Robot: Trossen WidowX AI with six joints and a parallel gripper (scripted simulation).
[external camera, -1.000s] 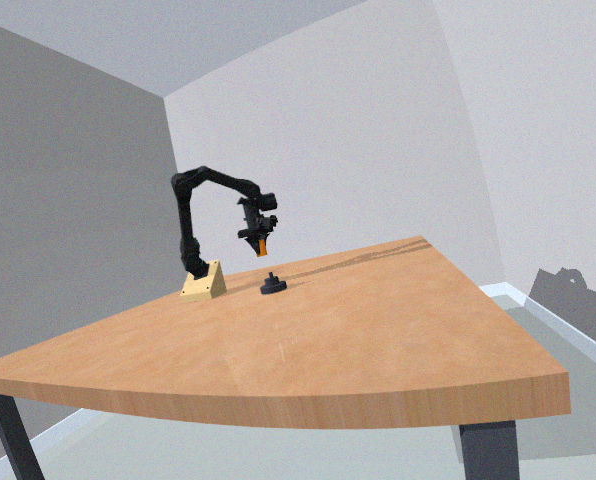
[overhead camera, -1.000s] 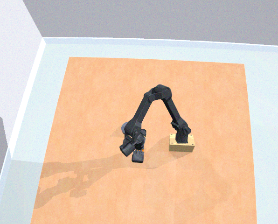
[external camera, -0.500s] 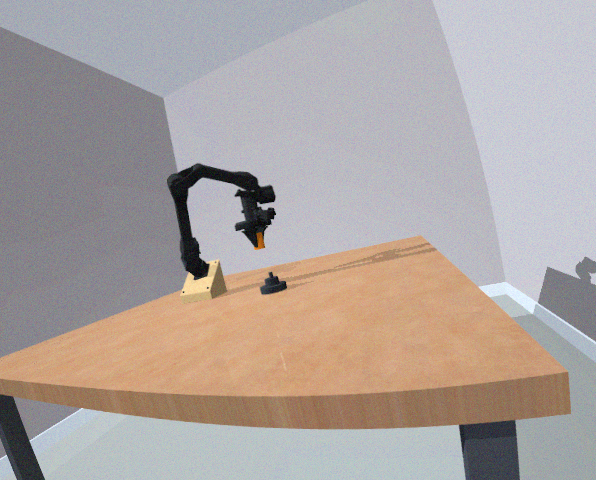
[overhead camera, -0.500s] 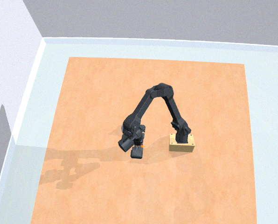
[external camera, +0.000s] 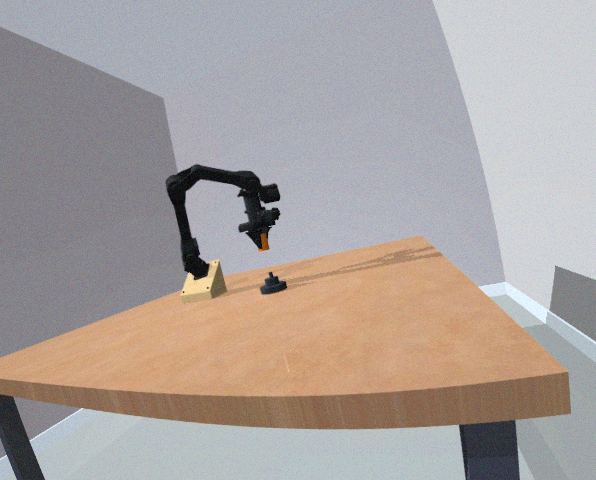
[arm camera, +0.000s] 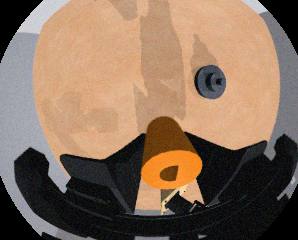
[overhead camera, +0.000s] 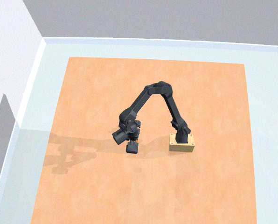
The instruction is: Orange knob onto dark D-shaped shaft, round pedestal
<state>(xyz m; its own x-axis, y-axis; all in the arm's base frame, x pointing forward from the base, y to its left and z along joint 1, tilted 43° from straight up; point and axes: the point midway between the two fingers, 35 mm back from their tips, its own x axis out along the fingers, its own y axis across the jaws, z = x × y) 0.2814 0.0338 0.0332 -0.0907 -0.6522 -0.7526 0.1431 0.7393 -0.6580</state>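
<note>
The orange knob [overhead camera: 136,141] [external camera: 263,242] [arm camera: 171,169] is held in the air, well above the table. In the wrist view its open end faces the camera, showing a dark hole with a flat side. My gripper [external camera: 261,243] [arm camera: 164,136] is shut on the knob, one finger on each side. The round dark pedestal [external camera: 273,288] [arm camera: 203,90] stands on the table with its shaft [external camera: 270,274] [arm camera: 219,81] upright and bare. In the exterior view the pedestal is below the knob; in the wrist view it is up and to the right. The arm hides it in the top view.
The arm's pale base block [overhead camera: 182,147] [external camera: 200,292] stands on the wooden table [overhead camera: 158,192] [external camera: 339,351], to the right of the gripper in the top view and left of the pedestal in the exterior view. Arm shadows fall across the table.
</note>
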